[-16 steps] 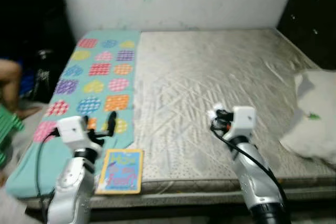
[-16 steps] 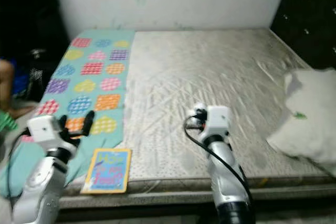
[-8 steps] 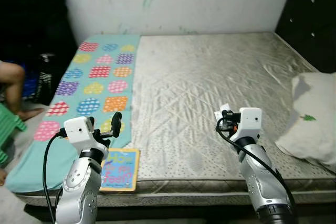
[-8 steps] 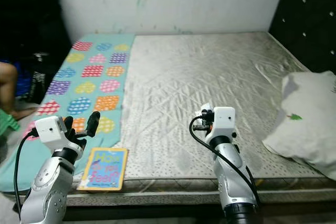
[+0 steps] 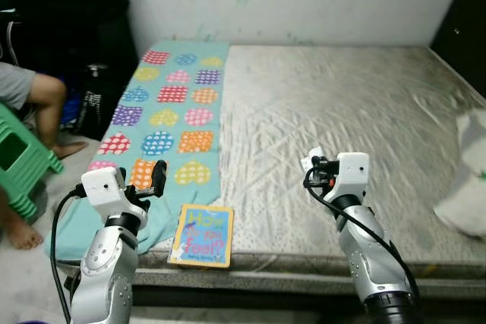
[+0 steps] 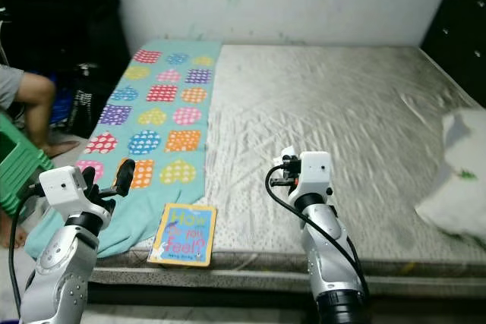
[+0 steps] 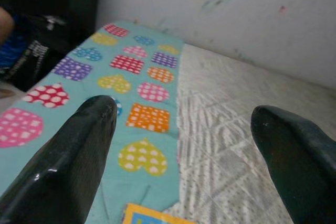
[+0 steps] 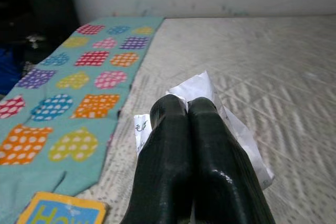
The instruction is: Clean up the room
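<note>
My right gripper (image 8: 186, 109) is shut on a crumpled white paper scrap (image 8: 198, 84), held well above the bare grey mattress (image 5: 342, 104) near its front edge. The same paper (image 5: 311, 158) pokes out past the right fingers in the left eye view. My left gripper (image 7: 184, 111) stands open with nothing between its fingers, over the front end of a teal blanket (image 5: 171, 108) printed with coloured hearts. A children's book (image 5: 203, 235) with a blue and yellow cover lies flat at the mattress's front edge, between the two arms and close to the left gripper (image 5: 156, 180).
A white pillow (image 5: 467, 187) lies at the mattress's right edge. A person's bent leg (image 5: 38, 96) and a green plastic stool (image 5: 23, 157) are on the floor to the left. Dark bags (image 5: 91, 100) stand beside the bed, with a white wall behind.
The camera has turned left, so the whole scene has slid right and the pillow is now at the frame's edge. Both arms keep the same pose, the paper still held.
</note>
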Controlling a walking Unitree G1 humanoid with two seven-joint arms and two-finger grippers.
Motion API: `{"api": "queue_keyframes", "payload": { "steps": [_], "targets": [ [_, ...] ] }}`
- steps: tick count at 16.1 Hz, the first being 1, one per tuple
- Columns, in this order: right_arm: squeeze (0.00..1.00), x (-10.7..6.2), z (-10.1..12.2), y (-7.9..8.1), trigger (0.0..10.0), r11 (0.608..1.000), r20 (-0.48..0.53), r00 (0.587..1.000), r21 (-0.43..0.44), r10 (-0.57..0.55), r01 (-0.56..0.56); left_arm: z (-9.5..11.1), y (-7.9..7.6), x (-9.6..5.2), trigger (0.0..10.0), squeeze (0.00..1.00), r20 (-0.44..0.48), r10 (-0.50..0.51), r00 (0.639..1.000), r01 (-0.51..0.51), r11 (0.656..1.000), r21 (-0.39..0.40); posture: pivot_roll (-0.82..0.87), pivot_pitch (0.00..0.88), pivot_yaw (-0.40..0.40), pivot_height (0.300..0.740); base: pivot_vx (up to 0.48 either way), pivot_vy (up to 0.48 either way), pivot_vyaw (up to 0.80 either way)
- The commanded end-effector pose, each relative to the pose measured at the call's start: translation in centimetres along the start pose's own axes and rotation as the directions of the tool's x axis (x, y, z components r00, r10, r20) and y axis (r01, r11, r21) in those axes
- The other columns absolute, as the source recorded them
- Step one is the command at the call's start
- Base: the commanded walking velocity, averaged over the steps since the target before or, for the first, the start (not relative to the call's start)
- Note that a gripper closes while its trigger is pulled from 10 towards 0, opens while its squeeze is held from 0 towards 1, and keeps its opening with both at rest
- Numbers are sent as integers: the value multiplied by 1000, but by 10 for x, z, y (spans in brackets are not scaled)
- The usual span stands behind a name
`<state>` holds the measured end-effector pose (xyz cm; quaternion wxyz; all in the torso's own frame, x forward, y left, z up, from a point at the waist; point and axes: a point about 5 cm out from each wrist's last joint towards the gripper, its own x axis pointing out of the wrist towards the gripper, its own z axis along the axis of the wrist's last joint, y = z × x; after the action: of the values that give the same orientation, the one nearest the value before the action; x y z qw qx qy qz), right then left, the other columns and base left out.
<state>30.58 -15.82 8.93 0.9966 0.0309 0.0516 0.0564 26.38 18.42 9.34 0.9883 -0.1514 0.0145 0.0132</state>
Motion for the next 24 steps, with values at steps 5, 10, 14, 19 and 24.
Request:
{"api": "queue_keyframes", "payload": {
  "steps": [5,10,14,19,24],
  "targets": [
    [0,-1,3,-5,10000,1000,8,1000,-8,-6,6,-2,-3,1,10000,0,-6,-1,1000,1,1000,-3,-102,0,29,740,0,480,0],
    [0,0,5,-4,10000,1000,21,1000,4,3,-3,-3,-4,2,10000,0,-14,-7,1000,7,1000,-6,-106,0,37,740,0,480,0],
    [0,4,8,5,10000,998,25,999,38,39,-40,0,-5,4,10000,0,-1,-13,1000,13,1000,5,-106,0,37,740,0,480,0],
    [0,6,10,7,10000,998,35,998,26,58,-59,1,-3,6,10000,0,8,9,1000,-9,1000,30,-105,0,34,740,0,0,0],
    [0,6,10,9,10000,997,31,997,22,73,-74,1,-3,8,10000,0,9,19,1000,-19,999,39,-108,0,32,740,0,0,0]
  ]
}}
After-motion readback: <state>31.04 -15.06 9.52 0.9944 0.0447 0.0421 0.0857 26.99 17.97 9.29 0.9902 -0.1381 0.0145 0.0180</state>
